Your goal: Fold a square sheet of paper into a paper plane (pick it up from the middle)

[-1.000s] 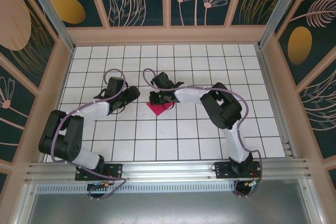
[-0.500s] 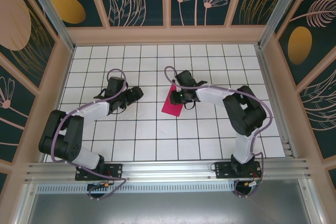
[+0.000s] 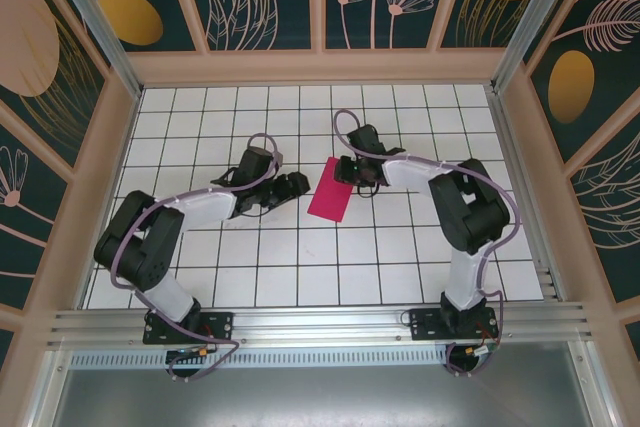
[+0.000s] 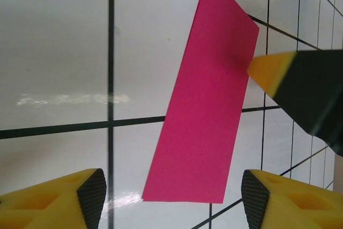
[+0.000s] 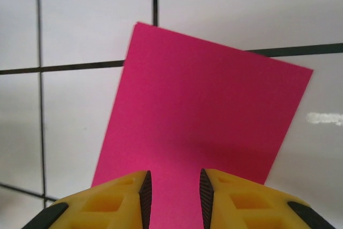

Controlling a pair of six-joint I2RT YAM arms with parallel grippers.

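The square sheet of paper [image 3: 330,190] lies flat on the white grid table as a narrow magenta rectangle. My left gripper [image 3: 299,185] is just left of it, low over the table. In the left wrist view its jaws [image 4: 172,199] stand wide open around the paper's [image 4: 206,100] near end, with neither pad touching. My right gripper [image 3: 344,174] is at the paper's far right edge. In the right wrist view its fingers [image 5: 174,191] hover over the paper [image 5: 203,116] with a narrow gap between them, open. A right fingertip [image 4: 268,71] meets the paper's edge.
The white grid table [image 3: 300,267] is fenced by wooden walls [image 3: 320,67] at the back and both sides. An aluminium rail [image 3: 320,322] runs along the near edge by the arm bases. Purple cables loop off both arms.
The right gripper carried the paper right, laid it flat and opened its jaws. The left arm swung right, up to the paper's left edge.
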